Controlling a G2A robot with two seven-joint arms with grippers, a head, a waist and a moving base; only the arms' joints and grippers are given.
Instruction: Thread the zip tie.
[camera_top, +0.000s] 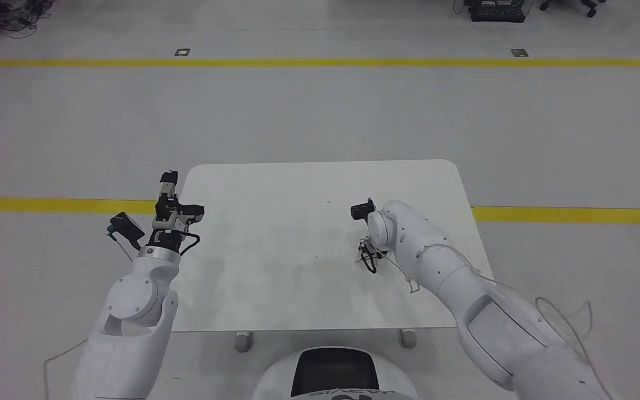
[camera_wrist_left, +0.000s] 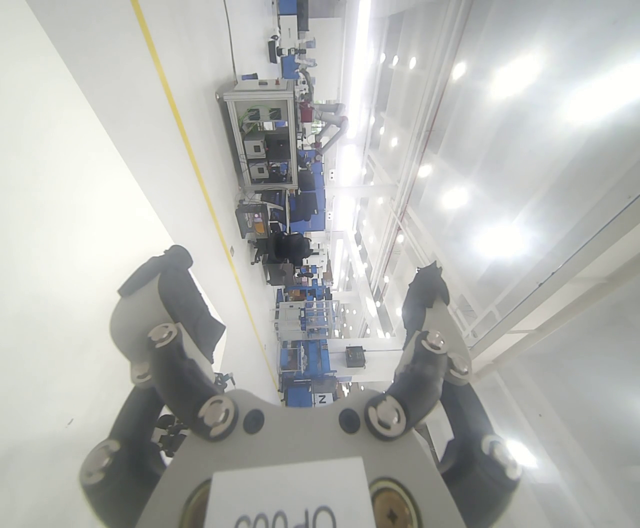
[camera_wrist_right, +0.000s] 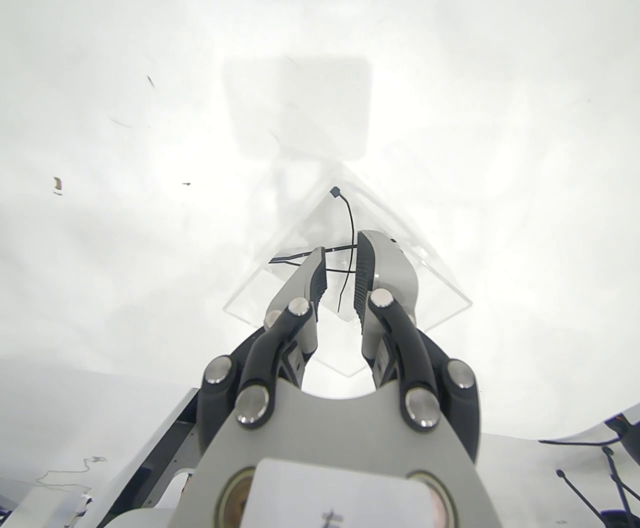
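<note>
Left gripper spread wide; right wrist view catches right gripper slightly parted over zip tie on clear tray.

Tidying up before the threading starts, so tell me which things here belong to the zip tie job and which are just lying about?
For the job: zip ties, the clear sheet under them, the right gripper nearly closed above them.
Lying about: small scrap on the table.
</note>
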